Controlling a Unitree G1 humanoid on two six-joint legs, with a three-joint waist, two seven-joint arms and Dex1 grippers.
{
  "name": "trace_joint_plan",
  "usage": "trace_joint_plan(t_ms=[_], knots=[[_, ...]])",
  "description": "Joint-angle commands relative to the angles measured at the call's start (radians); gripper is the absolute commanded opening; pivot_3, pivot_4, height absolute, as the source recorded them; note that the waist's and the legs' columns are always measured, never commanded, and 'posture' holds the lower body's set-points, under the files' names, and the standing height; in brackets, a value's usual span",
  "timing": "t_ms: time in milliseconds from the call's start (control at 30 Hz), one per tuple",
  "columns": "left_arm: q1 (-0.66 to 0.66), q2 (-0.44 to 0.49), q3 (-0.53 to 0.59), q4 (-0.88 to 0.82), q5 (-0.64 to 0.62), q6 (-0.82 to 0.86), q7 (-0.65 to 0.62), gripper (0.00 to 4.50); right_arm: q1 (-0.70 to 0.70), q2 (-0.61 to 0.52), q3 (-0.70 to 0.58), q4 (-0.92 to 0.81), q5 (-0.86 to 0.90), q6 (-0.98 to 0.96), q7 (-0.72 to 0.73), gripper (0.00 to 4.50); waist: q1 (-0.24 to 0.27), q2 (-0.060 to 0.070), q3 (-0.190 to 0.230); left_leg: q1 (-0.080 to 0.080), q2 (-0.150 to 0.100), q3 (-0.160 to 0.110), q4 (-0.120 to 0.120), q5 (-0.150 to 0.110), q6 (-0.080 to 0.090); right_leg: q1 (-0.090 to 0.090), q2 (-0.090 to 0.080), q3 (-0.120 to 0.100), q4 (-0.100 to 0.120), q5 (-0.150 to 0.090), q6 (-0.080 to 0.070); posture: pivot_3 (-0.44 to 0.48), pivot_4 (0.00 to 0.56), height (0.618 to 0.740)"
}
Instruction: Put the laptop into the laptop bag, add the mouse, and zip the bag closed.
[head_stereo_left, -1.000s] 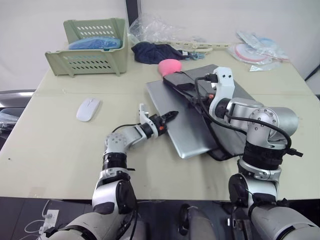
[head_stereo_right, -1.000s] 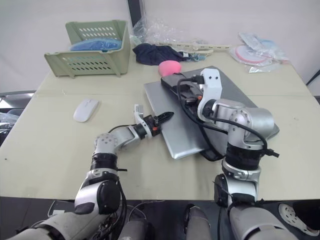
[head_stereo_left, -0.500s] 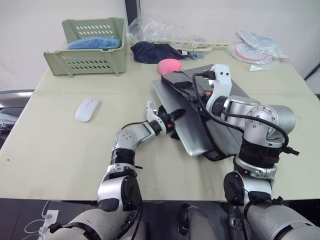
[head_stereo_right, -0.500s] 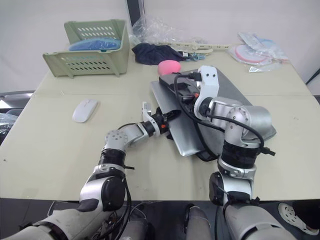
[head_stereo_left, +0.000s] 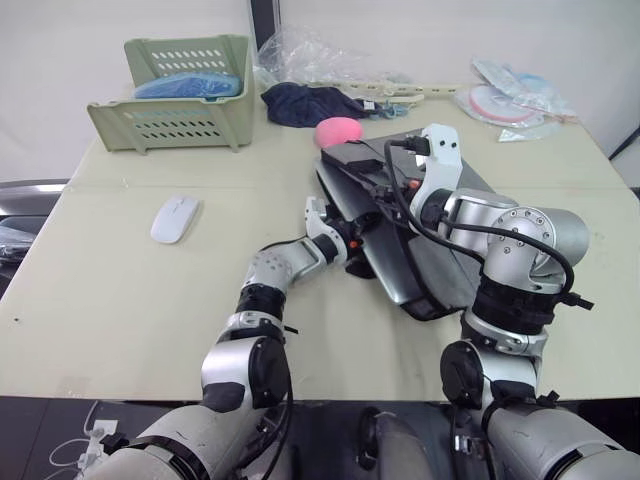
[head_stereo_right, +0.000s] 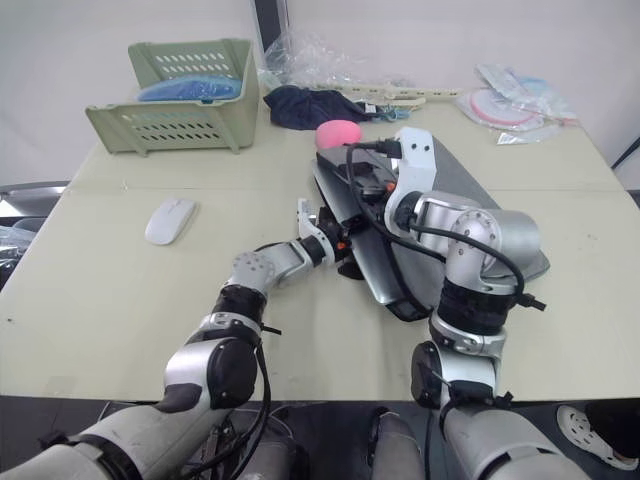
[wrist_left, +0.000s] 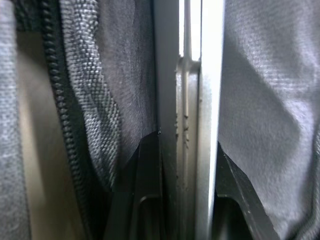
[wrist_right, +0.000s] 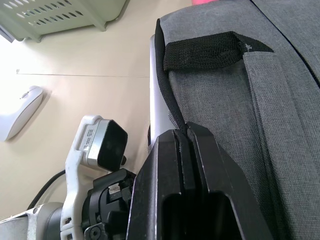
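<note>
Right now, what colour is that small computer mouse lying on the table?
The mouse is plain white, shown best in the left eye view.

Table (head_stereo_left: 120, 300) with mouse (head_stereo_left: 176, 218), bag (head_stereo_left: 440, 270)

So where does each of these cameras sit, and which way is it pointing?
Left and right eye views: on the head, looking forward and down over both arms at the laptop bag, mouse and basket.
Left wrist view: on the left wrist, looking along its fingers, which pinch the laptop edge inside the bag.
Right wrist view: on the right wrist, its fingers clamping the bag's edge.
Shared: the right wrist view also catches the left gripper and the mouse.
</note>
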Motion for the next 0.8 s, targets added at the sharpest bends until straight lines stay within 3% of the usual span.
trace_joint_plan(t_ms=[33, 667, 700, 733, 800], knots=[[-0.058, -0.049, -0.003, 0.022, -0.017, -0.012, -0.064, 0.39, -0.039, 0.015, -0.003, -0.048, 0.022, 0.004, -0.010, 0.07, 0.000, 0.000, 0.000, 0.000, 0.000, 0.000, 0.000, 0.000, 0.000, 0.000, 0.000, 0.000, 0.000, 0.000, 0.000, 0.000, 0.150, 0.740], [-0.146, -0.080, 0.007, 0.206, 0.046, -0.156, -0.103, 0.39, -0.046, 0.066, -0.013, -0.076, 0.028, 0.029, -0.029, 0.07, -0.004, 0.000, 0.000, 0.000, 0.000, 0.000, -0.001, 0.000, 0.000, 0.000, 0.000, 0.000, 0.000, 0.000, 0.000, 0.000, 0.150, 0.740], [-0.146, -0.081, 0.011, 0.208, 0.043, -0.155, -0.106, 1.12, -0.045, 0.067, -0.013, -0.077, 0.028, 0.030, -0.030, 0.00, -0.004, 0.000, 0.000, 0.000, 0.000, 0.000, -0.001, 0.000, 0.000, 0.000, 0.000, 0.000, 0.000, 0.000, 0.000, 0.000, 0.150, 0.740], [-0.146, -0.081, 0.015, 0.208, 0.039, -0.152, -0.108, 1.12, -0.045, 0.068, -0.014, -0.078, 0.027, 0.031, -0.030, 0.00, -0.004, 0.000, 0.000, 0.000, 0.000, 0.000, -0.001, 0.000, 0.000, 0.000, 0.000, 0.000, 0.000, 0.000, 0.000, 0.000, 0.150, 0.740], [-0.145, -0.080, 0.025, 0.209, 0.031, -0.149, -0.112, 1.83, -0.045, 0.068, -0.015, -0.079, 0.027, 0.032, -0.031, 0.00, -0.007, 0.000, 0.000, 0.000, 0.000, 0.000, -0.001, 0.000, 0.000, 0.000, 0.000, -0.001, 0.000, 0.000, 0.000, 0.000, 0.150, 0.740]])
